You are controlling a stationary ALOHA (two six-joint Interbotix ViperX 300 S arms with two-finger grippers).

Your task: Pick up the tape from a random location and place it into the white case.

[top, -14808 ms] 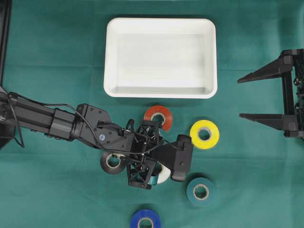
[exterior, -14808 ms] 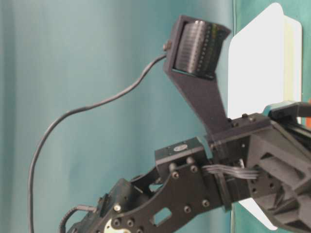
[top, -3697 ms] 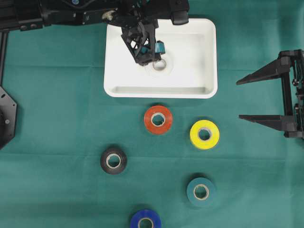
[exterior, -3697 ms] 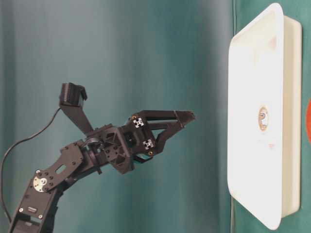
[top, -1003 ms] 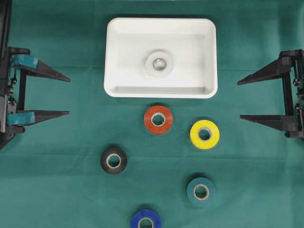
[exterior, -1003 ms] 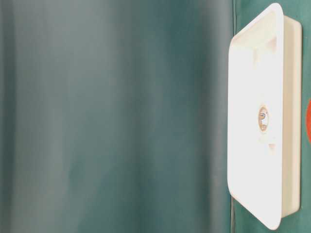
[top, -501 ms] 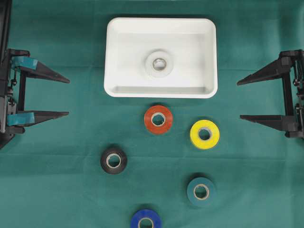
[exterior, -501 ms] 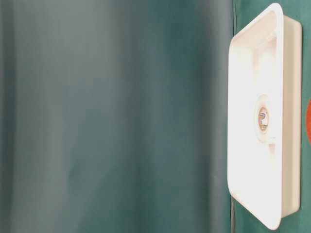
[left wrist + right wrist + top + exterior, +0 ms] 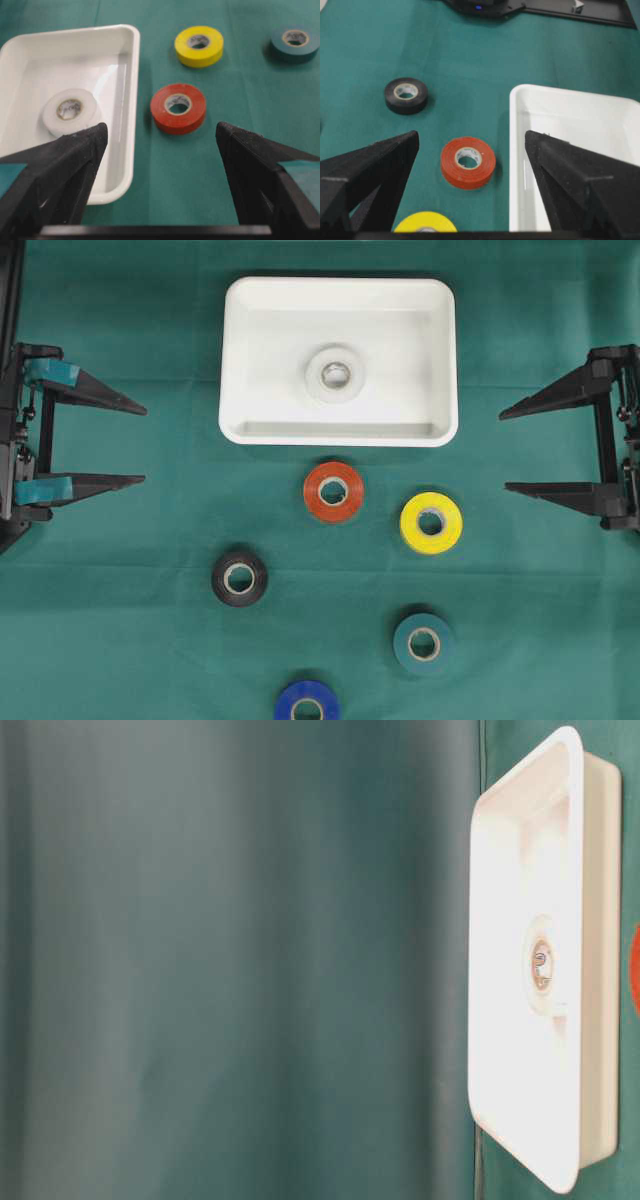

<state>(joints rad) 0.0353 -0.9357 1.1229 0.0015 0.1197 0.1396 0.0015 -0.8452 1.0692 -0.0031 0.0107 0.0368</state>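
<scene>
- Nothing moved over the last second; 3.7 s back the left arm was over the case, now it's parked at the left edge.
- left gripper (image 9: 143,444): jaws spread wide, nothing held.
- black tape (image 9: 239,578), blue tape (image 9: 306,704) at bottom edge, both on green cloth (image 9: 120,640).
- white case (image 9: 236,350) top centre; white tape (image 9: 335,375) lies flat inside, near its middle.
- red tape (image 9: 333,491) just below the case, then teal tape (image 9: 423,643), yellow tape (image 9: 431,523).
- right gripper (image 9: 503,448): jaws wide apart, empty, at right edge.
</scene>
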